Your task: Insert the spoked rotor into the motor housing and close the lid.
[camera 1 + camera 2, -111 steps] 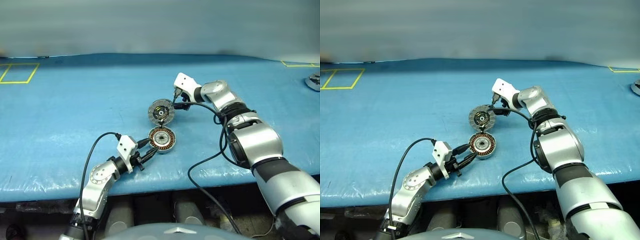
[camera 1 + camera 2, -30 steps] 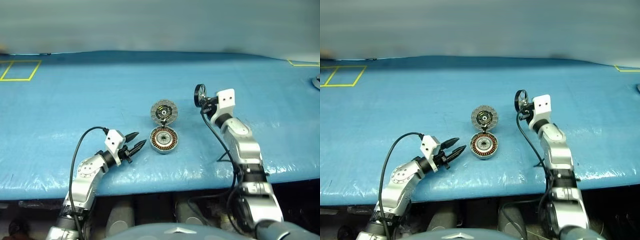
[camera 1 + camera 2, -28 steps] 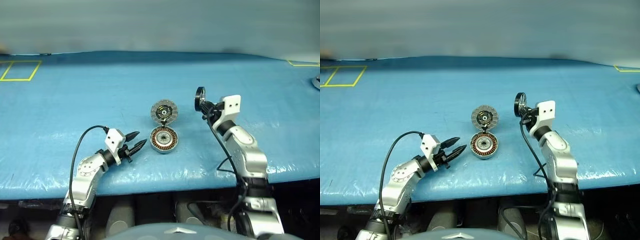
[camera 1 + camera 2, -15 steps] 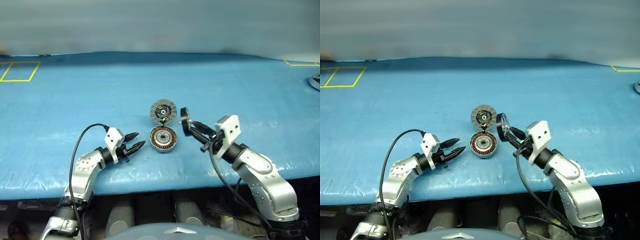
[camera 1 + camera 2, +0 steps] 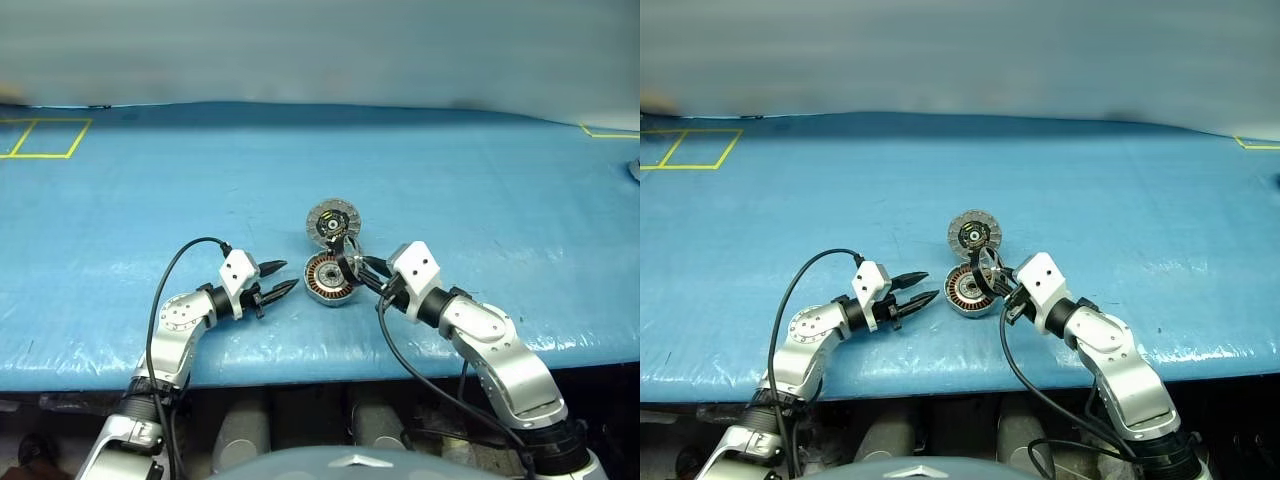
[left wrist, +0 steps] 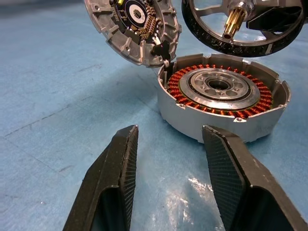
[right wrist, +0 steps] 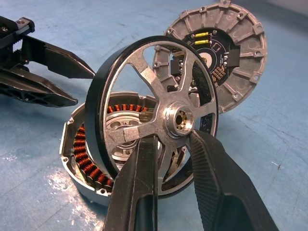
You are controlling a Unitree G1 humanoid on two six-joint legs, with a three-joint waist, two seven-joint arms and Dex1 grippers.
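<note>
Right wrist view shows the right gripper (image 7: 168,159) pinched onto the hub of the rotor (image 7: 154,113), one finger on either side of the hub and across the spokes, wheel carried on edge and tilted rather than flat. Directly beyond and below it sits the housing (image 7: 91,159) on the blue table (image 5: 150,180), open end up, copper windings ringed round a dark centre. Lid (image 5: 331,220) stands swung back on the far side of the housing, still joined at its hinge, dark inner face turned toward the robot.

Head views place the rotor at the right rim of the housing, partly overlapping it, not yet seated. Left wrist view shows a brass shaft end (image 6: 231,26) poking from the hub and pointing at a slant rather than down the bore of the housing.

Key relation, as a judgement: housing axis upright, rotor axis leaning well off it. Needs tipping flat and centring over the dark middle before lowering; otherwise likely to catch on the rim or the windings.

Left gripper (image 5: 283,279) waits just left of the housing, fingers parted, gripping nothing, housing ahead but off to the right, mostly beyond the right fingertip. Nearer arm for steadying the housing: left.
</note>
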